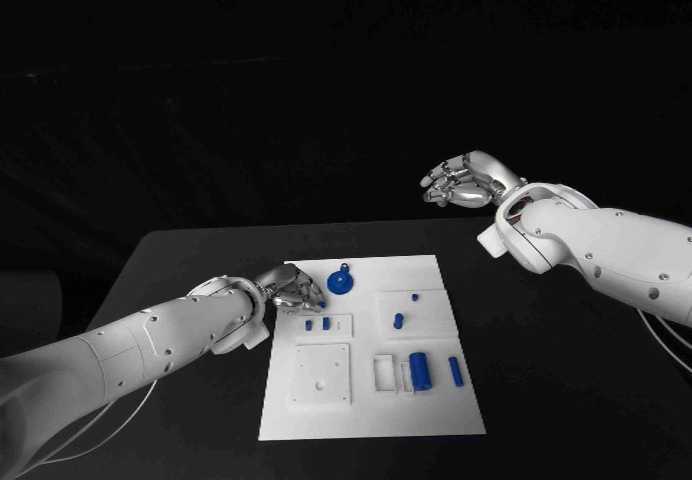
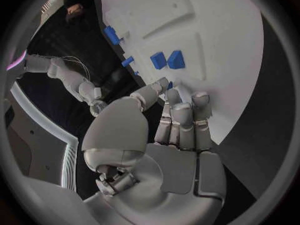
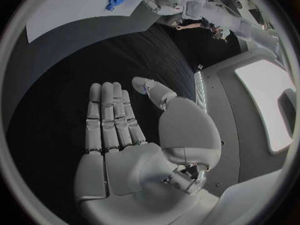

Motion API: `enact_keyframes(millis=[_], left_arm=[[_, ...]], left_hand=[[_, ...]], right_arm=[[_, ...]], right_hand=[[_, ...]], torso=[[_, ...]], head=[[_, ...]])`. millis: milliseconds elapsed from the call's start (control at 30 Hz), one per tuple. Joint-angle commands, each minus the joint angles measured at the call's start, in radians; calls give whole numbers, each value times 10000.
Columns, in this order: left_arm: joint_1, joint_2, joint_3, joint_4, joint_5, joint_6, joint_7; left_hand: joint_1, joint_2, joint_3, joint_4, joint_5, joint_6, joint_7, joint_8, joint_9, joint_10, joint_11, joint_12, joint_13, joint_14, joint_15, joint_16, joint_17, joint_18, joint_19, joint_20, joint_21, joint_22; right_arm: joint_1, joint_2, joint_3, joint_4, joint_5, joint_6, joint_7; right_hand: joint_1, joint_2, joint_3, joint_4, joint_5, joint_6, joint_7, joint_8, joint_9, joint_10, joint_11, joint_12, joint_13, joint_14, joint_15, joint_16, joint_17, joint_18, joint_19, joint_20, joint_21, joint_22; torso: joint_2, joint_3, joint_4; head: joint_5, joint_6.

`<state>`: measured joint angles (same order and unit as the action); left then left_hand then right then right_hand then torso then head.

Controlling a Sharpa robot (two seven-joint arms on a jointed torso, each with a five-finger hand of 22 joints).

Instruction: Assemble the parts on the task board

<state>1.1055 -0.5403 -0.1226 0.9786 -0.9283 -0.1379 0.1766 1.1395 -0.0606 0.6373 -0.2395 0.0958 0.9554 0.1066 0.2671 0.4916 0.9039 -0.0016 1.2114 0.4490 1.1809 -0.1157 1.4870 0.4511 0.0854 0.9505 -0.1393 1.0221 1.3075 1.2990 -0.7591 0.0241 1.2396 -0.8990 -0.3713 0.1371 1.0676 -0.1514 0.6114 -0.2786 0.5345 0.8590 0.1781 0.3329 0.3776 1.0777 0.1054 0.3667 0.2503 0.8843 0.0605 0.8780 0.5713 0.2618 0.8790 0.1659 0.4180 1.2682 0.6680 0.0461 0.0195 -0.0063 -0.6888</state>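
My left hand rests at the task board's far-left corner, fingers curled together, holding nothing. My right hand hovers raised beyond the table, open flat and empty.

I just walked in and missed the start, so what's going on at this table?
A two-armed robot is set to assemble small blue parts on a white task board lying on a black table. Its left hand sits at the board's far left corner, beside a round blue part, fingers curled, holding nothing. Its right hand is raised beyond the table's far edge, open and empty. A blue cylinder and other blue parts lie on the board.
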Motion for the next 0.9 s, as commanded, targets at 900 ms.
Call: enact_keyframes(millis=[900], left_arm=[[-21,11,5,143,987,-356,348]], left_hand=[[92,14,-6,-64,42,46,21,96,-23,16,-17,170,57,32,14,74,18,-41,63,-696,67,149]], right_arm=[[-11,-10,1,18,7,42,151]], right_hand=[[-128,-4,-66,3,58,-10,40,51,-14,41,1,-60,-12,3,75,69,-24,0,57,-5,-67,31]], torso=[[1,4,-2]], head=[[3,64]])
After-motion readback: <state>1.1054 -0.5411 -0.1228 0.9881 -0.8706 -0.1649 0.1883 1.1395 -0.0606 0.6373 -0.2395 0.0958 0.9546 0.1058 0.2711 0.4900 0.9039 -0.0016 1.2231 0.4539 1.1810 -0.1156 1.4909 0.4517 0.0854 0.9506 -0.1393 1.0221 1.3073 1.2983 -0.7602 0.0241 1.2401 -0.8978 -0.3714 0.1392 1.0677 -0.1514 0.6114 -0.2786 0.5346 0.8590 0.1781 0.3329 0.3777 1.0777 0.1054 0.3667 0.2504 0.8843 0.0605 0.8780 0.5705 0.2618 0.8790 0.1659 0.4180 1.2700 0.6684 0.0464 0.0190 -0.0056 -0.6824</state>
